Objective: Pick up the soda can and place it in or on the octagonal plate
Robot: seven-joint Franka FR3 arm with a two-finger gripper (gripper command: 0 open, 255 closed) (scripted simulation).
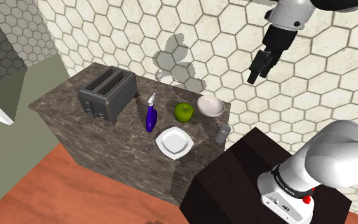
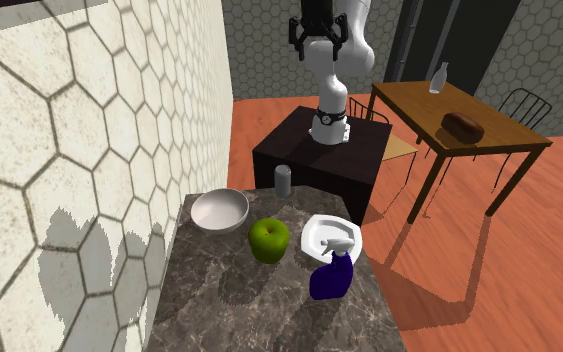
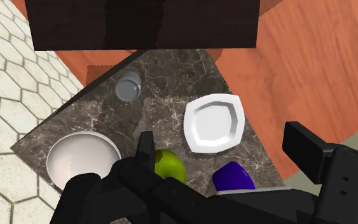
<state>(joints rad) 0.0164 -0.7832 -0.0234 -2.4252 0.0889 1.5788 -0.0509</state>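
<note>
Black two-finger tool (image 1: 257, 73) of mine hangs high over the dark marbled counter (image 1: 126, 124). Its fingers (image 3: 147, 149) stand wide apart with nothing between them, so I hold nothing.

Looking down along the tool:
- White octagonal plate (image 3: 213, 123) lies bare near the counter's edge.
- Round green apple (image 1: 184, 112) sits just beside the plate.
- Grey cylindrical soda can (image 3: 128, 86) stands upright at the counter corner nearest my dark box stand (image 1: 234, 172). It is apart from the plate, with bare counter between them.
- Further out, a round white bowl (image 1: 210, 105) sits by the hexagon-tiled wall (image 1: 203, 32).
- Blue spray bottle (image 1: 150, 118) stands beyond the plate.
- Grey two-slot toaster (image 1: 107, 95) is at the far end.

Progress, my judgement: nothing done yet. The can is untouched and the plate is empty. Left to do: bring the tool down over the can, close on it, lift, carry it across to the plate, set it down, release.

Count: one can, one plate, one apple, one bowl, one spray bottle, one toaster.
</note>
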